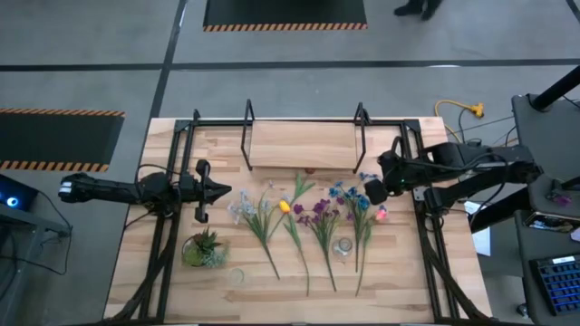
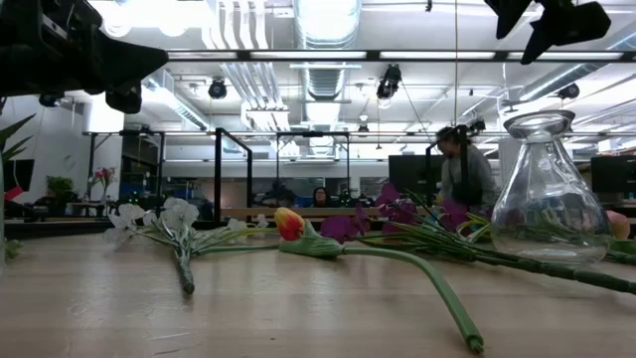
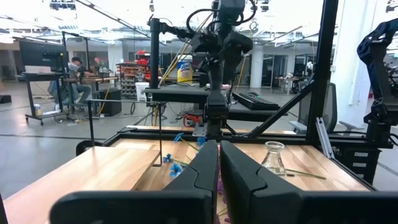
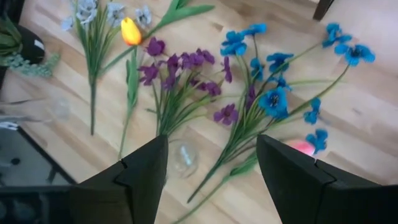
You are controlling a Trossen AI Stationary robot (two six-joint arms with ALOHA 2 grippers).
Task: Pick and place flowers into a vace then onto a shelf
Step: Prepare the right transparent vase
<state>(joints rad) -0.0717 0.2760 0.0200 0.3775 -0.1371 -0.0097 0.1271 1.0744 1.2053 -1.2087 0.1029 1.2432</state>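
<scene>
Several flowers lie flat on the table with stems toward the near edge: white (image 1: 249, 210), a yellow tulip (image 1: 285, 206), purple (image 1: 319, 213), blue (image 1: 353, 199) and a pink head (image 1: 381, 214). The clear glass vace (image 1: 343, 246) stands upright among the stems and is plain in the low view (image 2: 550, 189). The shelf (image 1: 304, 145) stands at the far edge. My right gripper (image 4: 214, 168) hangs open above the blue flowers (image 4: 273, 99) and the vace (image 4: 183, 158), tilted down, touching nothing. My left gripper (image 3: 219, 168) is shut and level at the table's left, clear of everything.
A squat green potted plant (image 1: 204, 249) sits near the left front. A black frame (image 1: 186, 136) runs around the table. People show in the room behind, in the low view (image 2: 462, 169).
</scene>
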